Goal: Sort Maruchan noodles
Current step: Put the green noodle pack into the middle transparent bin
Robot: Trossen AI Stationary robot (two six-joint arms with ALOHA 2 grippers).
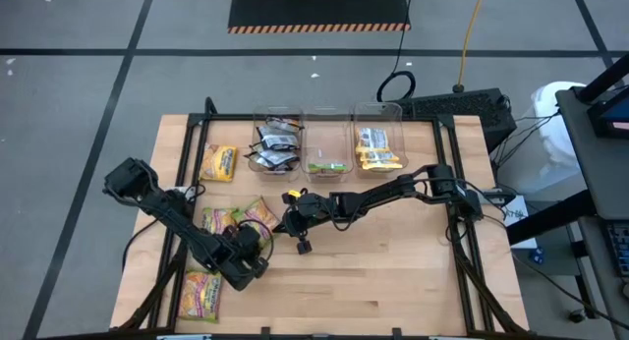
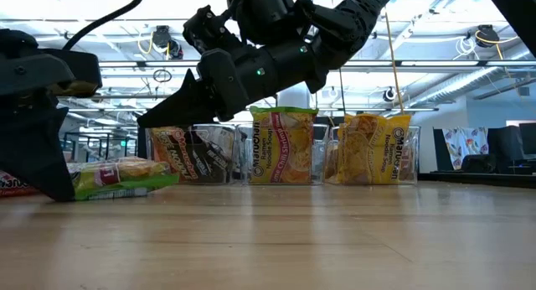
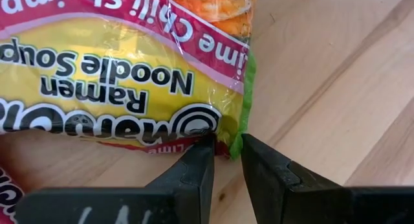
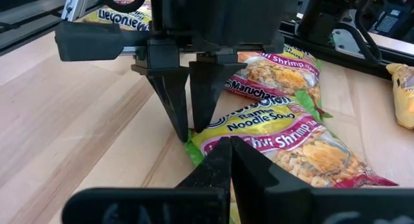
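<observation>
Three clear bins in a row along the far edge of the table (image 1: pixel 393 281), taking the middle bin (image 1: pixel 326 119) as the mark for everything else. Inside the middle bin, one upright lime packet (image 1: pixel 326 167). In the left bin (image 1: pixel 257 134) beside it, several black packets (image 1: pixel 277 148); in the right bin (image 1: pixel 393 124) on its other side, a stack of yellow packets (image 1: pixel 378 151). Beyond the left bin, farther from the middle bin, a loose yellow packet (image 1: pixel 218 163) flat on the wood.

On the near side of the middle bin and off to its left, two lime-green-and-pink packets lying together: the first packet (image 1: pixel 259 214) closer to the middle bin, the second packet (image 1: pixel 222 220) touching it on the side away from the bin. Farther again from the middle bin, near the table's front left corner, a third lime packet (image 1: pixel 201 293) alone.

Left gripper (image 3: pixel 225 143) down at the first packet's corner, well apart from the middle bin. Fingers drawn narrow, with the green sealed edge of the first packet (image 3: pixel 129 75) between the tips. Printed face up, flat against the wood.

Right gripper (image 4: pixel 228 141) reaching in from the middle bin's side and hovering above the same packet, facing the left gripper (image 4: pixel 189 134). Fingers pressed together with no gap showing, tips well above the first packet (image 4: pixel 284 143), nothing visibly clamped in them
</observation>
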